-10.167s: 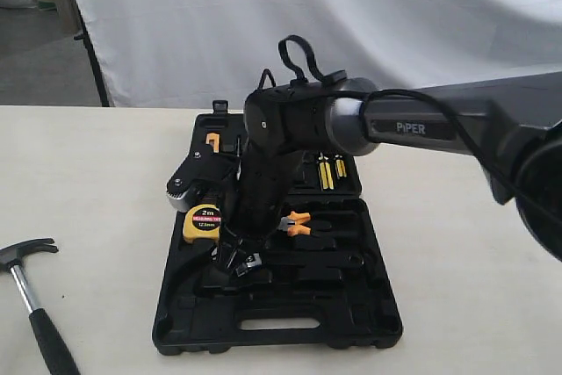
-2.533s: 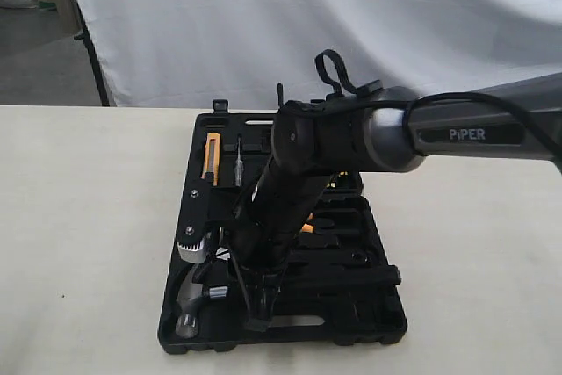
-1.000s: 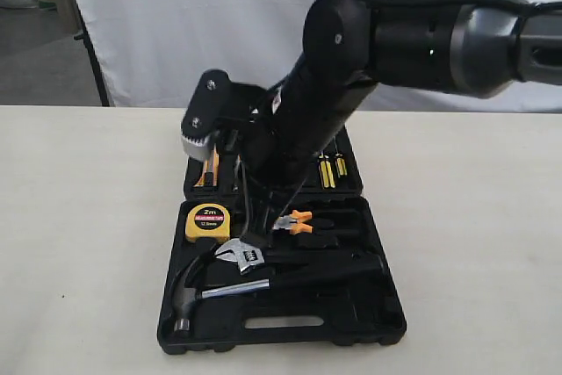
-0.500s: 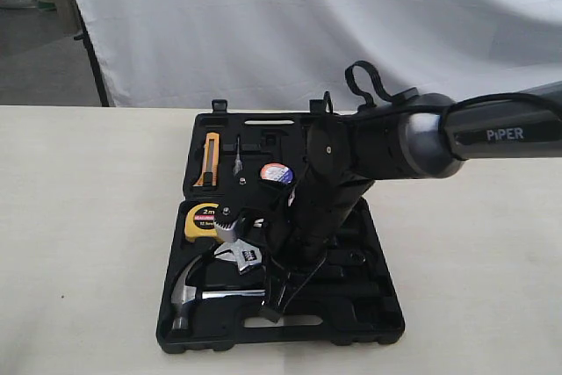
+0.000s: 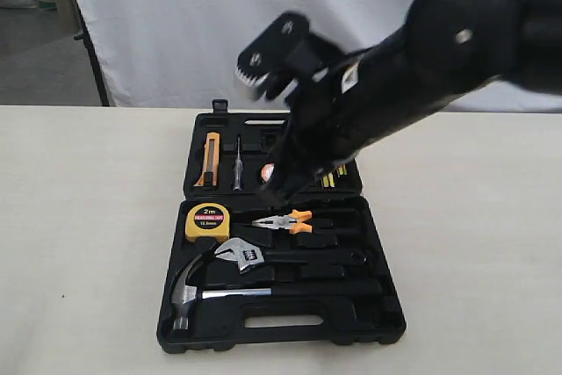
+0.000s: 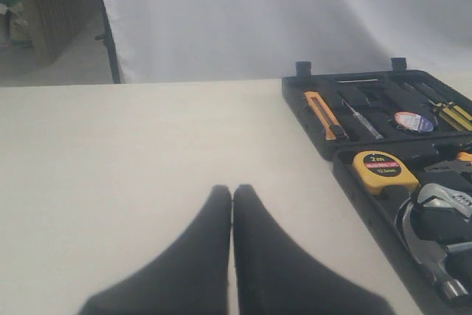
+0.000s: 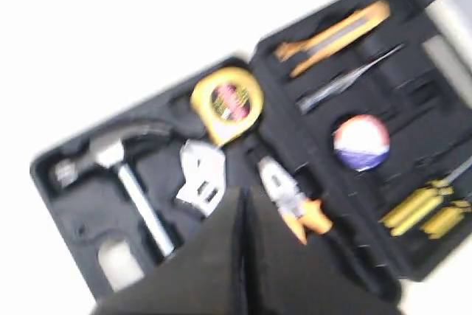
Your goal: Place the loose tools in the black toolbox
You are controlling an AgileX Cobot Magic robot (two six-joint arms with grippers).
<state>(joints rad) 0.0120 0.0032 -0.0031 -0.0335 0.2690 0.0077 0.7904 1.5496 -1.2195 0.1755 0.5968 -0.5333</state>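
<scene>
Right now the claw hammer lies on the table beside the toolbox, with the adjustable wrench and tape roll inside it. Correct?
No: the exterior view shows the claw hammer inside the black toolbox too, beside the slot handle. The adjustable wrench and tape roll are inside, as stated.

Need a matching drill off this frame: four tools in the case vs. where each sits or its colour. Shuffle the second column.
Column 1
1. claw hammer
2. adjustable wrench
3. tape roll
4. tape measure

Column 2
A. yellow body
B. toolbox half holding the orange knife
C. recess next to the slot handle
D. between hammer and pliers

Pairs: 1-C, 2-D, 3-B, 4-A
</scene>
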